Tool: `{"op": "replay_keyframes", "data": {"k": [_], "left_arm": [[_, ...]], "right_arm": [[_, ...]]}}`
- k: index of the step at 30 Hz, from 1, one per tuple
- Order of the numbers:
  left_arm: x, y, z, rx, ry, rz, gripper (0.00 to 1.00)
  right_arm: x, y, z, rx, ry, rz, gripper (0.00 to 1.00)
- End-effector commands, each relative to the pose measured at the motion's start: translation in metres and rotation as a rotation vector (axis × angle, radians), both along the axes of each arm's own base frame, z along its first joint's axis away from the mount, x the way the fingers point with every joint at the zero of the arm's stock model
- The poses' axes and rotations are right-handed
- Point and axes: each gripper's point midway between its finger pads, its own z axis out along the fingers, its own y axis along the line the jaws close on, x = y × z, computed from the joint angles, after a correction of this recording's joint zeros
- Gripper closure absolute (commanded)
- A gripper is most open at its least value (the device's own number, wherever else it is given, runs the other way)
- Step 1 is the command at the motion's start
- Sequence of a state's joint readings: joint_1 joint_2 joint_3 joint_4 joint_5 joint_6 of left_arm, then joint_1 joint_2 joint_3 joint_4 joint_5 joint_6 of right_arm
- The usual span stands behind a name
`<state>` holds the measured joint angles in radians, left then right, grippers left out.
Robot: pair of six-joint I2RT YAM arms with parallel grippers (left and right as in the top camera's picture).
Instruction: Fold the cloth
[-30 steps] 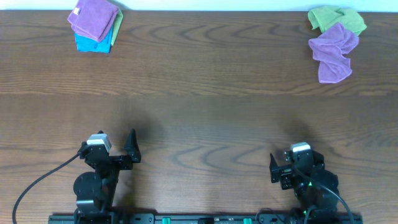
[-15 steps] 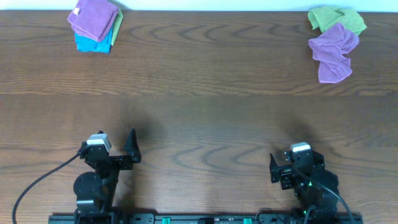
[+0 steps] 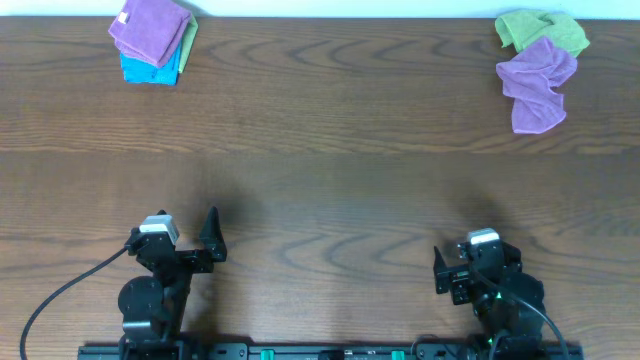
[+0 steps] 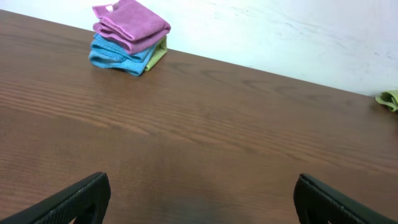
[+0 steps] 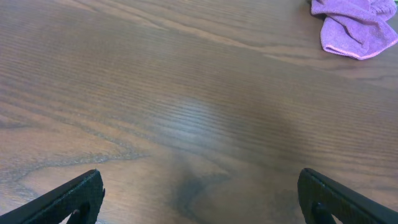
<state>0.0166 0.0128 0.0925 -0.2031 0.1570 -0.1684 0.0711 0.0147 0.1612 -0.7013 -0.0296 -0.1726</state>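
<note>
The cloth [image 3: 537, 85] lies crumpled at two o'clock on the wooden table [image 3: 330, 150], against a green cloth [image 3: 540, 30] — a folded stack [image 3: 152, 40] at ten. Left claw [image 4: 202, 199] and right claw [image 5: 202, 199] gape wide, empty — white wall [image 4: 280, 37] behind.

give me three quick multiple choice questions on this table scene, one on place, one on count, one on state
1. Where does the crumpled purple cloth lie?
A far right
B far left
C centre

2. How many colours show in the folded stack?
A one
B three
C five

3. The pincers are:
A open, empty
B shut on a cloth
C shut, empty

Answers:
1 A, it lies against the green cloth at the far right.
2 B, purple, blue and green show.
3 A, left pincer and right pincer stand spread over bare table.
</note>
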Motion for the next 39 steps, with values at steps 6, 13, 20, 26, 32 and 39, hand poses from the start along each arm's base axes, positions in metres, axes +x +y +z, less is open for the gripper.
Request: {"op": "replay_keyframes", "data": {"k": [6,13,20,26,32,39], "left_arm": [[0.000,0.000,-0.013,0.002,0.026,0.003,0.05],[0.000,0.000,-0.013,0.002,0.026,0.003,0.05],[0.000,0.000,-0.013,0.001,0.026,0.003,0.05],[0.000,0.000,-0.013,0.002,0.026,0.003,0.05],[0.000,0.000,-0.013,0.002,0.026,0.003,0.05],[0.000,0.000,-0.013,0.001,0.026,0.003,0.05]], "right_arm": [[0.001,-0.002,0.001,-0.006,-0.009,-0.005,0.01],[0.001,-0.002,0.001,-0.006,-0.009,-0.005,0.01],[0.001,-0.002,0.001,-0.006,-0.009,-0.005,0.01],[0.001,-0.002,0.001,-0.006,-0.009,-0.005,0.01],[0.007,-0.001,0.013,0.000,-0.063,-0.002,0.01],[0.034,-0.003,0.093,0.274,-0.384,-0.119,0.01]]}}
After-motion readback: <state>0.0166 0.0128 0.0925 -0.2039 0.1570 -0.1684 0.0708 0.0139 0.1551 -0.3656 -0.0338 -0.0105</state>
